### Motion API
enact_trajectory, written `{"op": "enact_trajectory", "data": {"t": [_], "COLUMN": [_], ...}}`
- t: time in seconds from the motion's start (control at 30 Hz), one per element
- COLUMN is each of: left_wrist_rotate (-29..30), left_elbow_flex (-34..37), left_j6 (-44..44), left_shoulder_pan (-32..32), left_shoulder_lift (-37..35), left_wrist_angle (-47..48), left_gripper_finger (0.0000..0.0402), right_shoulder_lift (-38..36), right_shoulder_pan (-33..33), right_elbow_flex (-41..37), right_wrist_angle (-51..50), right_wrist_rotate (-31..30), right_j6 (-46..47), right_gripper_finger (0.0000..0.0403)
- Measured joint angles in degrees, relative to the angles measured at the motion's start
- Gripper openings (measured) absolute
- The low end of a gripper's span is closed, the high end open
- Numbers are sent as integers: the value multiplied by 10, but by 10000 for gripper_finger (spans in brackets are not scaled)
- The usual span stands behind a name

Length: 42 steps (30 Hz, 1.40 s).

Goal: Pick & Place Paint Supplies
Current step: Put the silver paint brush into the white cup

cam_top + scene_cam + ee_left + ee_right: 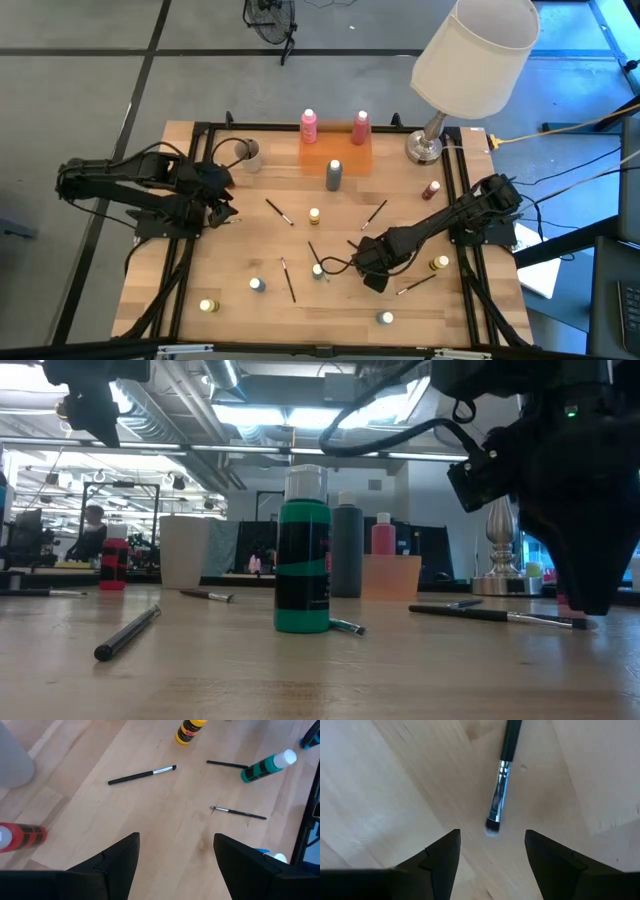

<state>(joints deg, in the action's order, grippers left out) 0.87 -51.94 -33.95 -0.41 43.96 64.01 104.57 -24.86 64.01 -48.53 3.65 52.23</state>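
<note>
Lying just ahead of open right gripper [491, 851]: brush [502, 780].

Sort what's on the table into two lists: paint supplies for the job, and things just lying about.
Paint supplies:
- pink bottles
- grey bottle
- green bottle
- small pots
- brushes, one under the open right gripper: brush

Lying about:
- orange tray
- beige cup
- lamp

Left gripper waits, open.
</note>
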Motion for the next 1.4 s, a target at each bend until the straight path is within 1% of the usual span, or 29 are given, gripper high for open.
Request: {"op": "enact_trajectory", "data": {"t": [0.2,0.4,0.5,0.67,0.9,1.07,1.23,1.4], "left_wrist_rotate": [22,23,23,26,32,43,48,68], "left_elbow_flex": [0,0,0,0,0,0,0,0], "left_j6": [-7,-8,-6,-3,7,7,7,13], "left_shoulder_pan": [-24,-45,-55,-70,-86,-95,-103,-110], "left_shoulder_lift": [14,36,46,62,79,85,85,85], "left_wrist_angle": [0,0,0,0,-3,-10,-12,-12], "left_gripper_finger": [251,251,251,251,251,251,251,251], "right_shoulder_lift": [0,6,20,34,38,38,39,39], "right_shoulder_pan": [0,0,1,2,13,22,27,38], "right_elbow_flex": [0,0,0,3,3,2,1,1], "right_wrist_angle": [13,20,29,24,22,19,13,9], "right_wrist_rotate": [0,1,15,15,18,24,24,27], "right_j6": [-4,-6,-6,-8,-8,-9,-19,-29], "right_gripper_finger": [227,224,219,216,209,180,129,81]}}
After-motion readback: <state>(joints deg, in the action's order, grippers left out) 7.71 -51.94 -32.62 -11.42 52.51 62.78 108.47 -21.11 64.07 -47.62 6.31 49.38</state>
